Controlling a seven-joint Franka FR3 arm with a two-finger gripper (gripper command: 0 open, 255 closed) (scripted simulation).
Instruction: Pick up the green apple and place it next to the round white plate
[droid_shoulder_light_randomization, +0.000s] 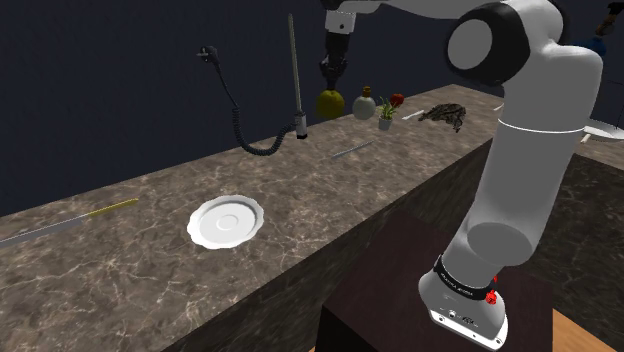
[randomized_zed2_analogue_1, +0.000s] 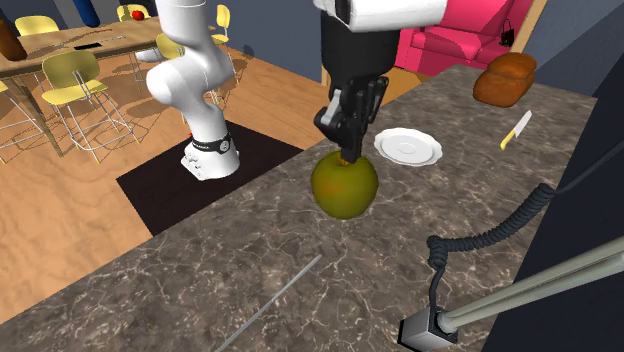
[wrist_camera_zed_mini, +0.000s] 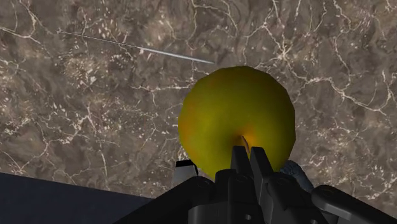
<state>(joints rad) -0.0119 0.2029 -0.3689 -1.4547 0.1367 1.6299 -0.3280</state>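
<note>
While the pincer (randomized_zed2_analogue_1: 347, 153) is clenched on the top of the yellow-green apple (randomized_zed2_analogue_1: 345, 187), seemingly just its stem, mid-frame over the surface (randomized_zed2_analogue_1: 250, 250), carry slowly toward the white plate (randomized_zed2_analogue_1: 408, 147), upper right. Set down beside its rim.

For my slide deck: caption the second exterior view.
Black jaws clasp a yellow-green apple over the counter, white plate beyond.

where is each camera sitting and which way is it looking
Shoulder view: beside the dark stand, looking along the brown marbled counter; white arm at right.
Second exterior view: across the counter, facing the arm's base, yellow chairs beyond.
Wrist view: on the hand, looking down past the jaws clasping the yellow-green round apple.
Shared: shoulder and exterior views both show the round white scalloped plate.
</note>
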